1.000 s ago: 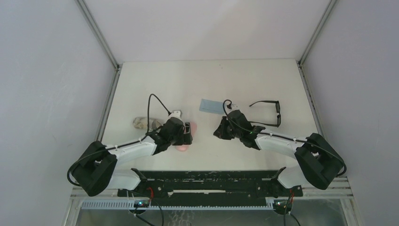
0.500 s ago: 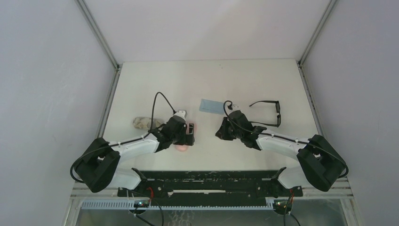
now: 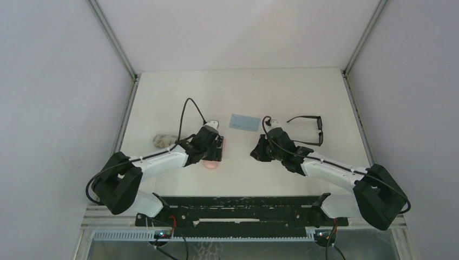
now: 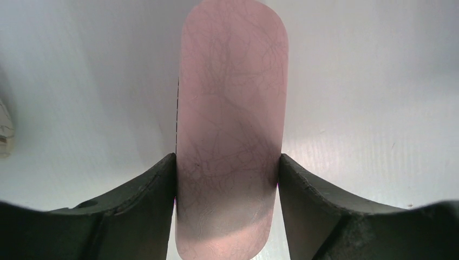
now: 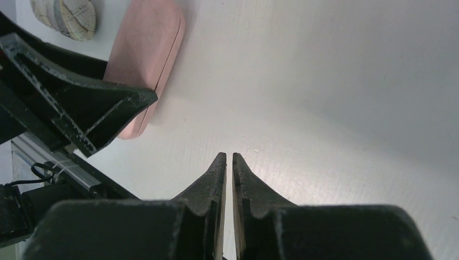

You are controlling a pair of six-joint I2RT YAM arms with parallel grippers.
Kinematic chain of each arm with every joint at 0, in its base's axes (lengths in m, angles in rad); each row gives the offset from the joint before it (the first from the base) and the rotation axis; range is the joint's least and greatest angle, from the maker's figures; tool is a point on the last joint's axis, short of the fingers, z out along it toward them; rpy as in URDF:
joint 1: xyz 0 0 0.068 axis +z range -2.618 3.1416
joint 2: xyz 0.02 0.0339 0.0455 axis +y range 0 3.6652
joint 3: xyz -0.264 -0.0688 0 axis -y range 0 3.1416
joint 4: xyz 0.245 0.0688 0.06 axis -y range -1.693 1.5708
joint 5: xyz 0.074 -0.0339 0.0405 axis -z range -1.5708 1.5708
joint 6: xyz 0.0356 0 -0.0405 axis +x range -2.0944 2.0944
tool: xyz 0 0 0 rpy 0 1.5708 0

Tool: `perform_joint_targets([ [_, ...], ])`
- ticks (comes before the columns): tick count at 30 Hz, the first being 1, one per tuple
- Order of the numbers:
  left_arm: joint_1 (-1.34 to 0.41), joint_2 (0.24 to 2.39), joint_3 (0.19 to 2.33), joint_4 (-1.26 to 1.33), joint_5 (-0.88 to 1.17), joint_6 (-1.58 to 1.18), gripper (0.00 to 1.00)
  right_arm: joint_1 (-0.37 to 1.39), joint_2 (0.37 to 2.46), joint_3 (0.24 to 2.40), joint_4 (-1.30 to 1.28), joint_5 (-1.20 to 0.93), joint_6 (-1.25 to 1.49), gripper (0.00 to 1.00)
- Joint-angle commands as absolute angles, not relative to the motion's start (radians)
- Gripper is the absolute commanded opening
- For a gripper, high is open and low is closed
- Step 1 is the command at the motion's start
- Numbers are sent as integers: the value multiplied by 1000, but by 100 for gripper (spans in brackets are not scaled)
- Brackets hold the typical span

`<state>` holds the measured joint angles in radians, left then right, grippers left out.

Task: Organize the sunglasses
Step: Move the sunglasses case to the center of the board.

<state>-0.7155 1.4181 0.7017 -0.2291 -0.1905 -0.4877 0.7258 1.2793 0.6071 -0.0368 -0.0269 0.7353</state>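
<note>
The black-framed sunglasses [image 3: 320,131] lie unfolded on the table at the right, just beyond my right arm. My right gripper [image 3: 258,151] hovers left of them, shut with nothing between its fingertips [image 5: 227,157]. My left gripper [image 3: 215,149] is over the pink case [image 3: 211,164] near the table's middle. In the left wrist view both fingers press against the long sides of the pink case [image 4: 231,108], so the gripper [image 4: 227,162] is shut on it. The right wrist view shows the same pink case [image 5: 145,59] behind a finger of the left gripper [image 5: 81,114].
A grey-patterned case [image 3: 162,141] lies left of the left gripper, also showing as the patterned case [image 5: 64,16] at the top left of the right wrist view. A light-blue cloth [image 3: 243,122] lies flat behind the two grippers. The black rail runs along the near edge.
My left gripper has slid a little farther along the pink case and its fingers have closed in against the case's sides. The right gripper has stayed shut and hardly moved.
</note>
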Motion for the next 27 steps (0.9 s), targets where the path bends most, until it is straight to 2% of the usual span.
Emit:
perform_joint_targets([
  [1,-683,1434,832,-218,-236,-472,56,720,1203,599,-57,-12,704,7],
  [14,-430,1721,1180,-190,-135,-376,54,687,1153,582,-87,-45,678,7],
  [27,-311,1948,1381,-175,-71,-344,57,668,1159,580,-100,-59,669,8],
])
